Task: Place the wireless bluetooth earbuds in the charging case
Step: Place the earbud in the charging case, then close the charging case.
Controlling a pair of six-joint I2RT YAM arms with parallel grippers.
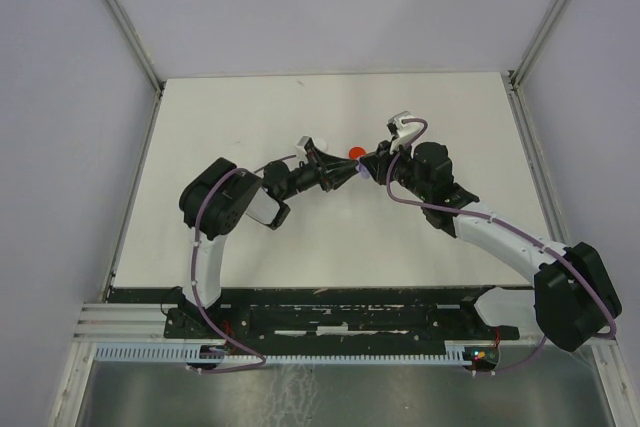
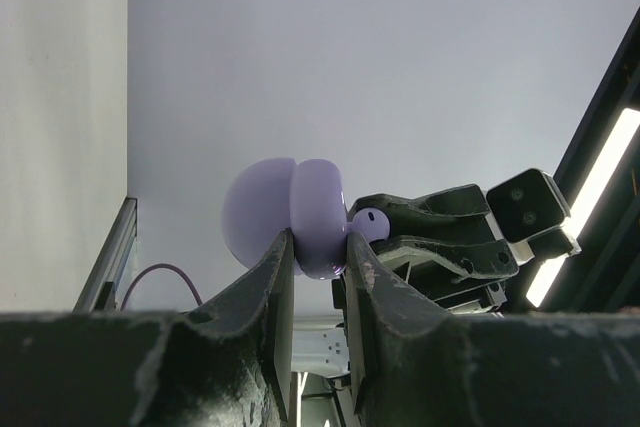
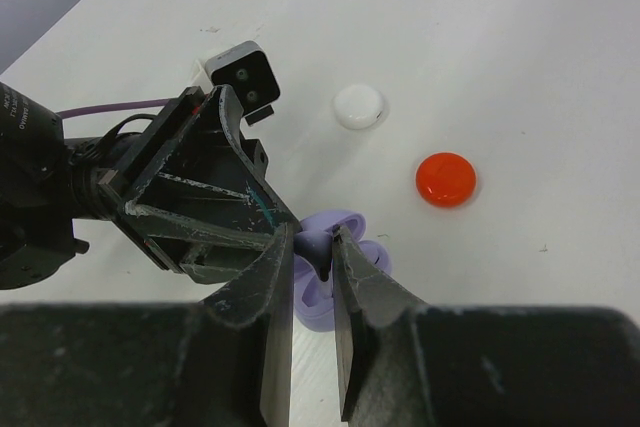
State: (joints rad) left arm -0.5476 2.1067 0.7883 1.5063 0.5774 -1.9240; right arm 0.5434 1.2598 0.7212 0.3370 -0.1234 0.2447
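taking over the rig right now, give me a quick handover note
Grippers: the left gripper has its jaws shut on the open purple case, held up off the table. The right gripper has its jaws shut on a purple earbud at the case's opening.
Done: case and earbud both in hand, meeting mid-air.
Left: seat that earbud, then let go. A red disc and a white disc lie on the table; no other earbuds in view.
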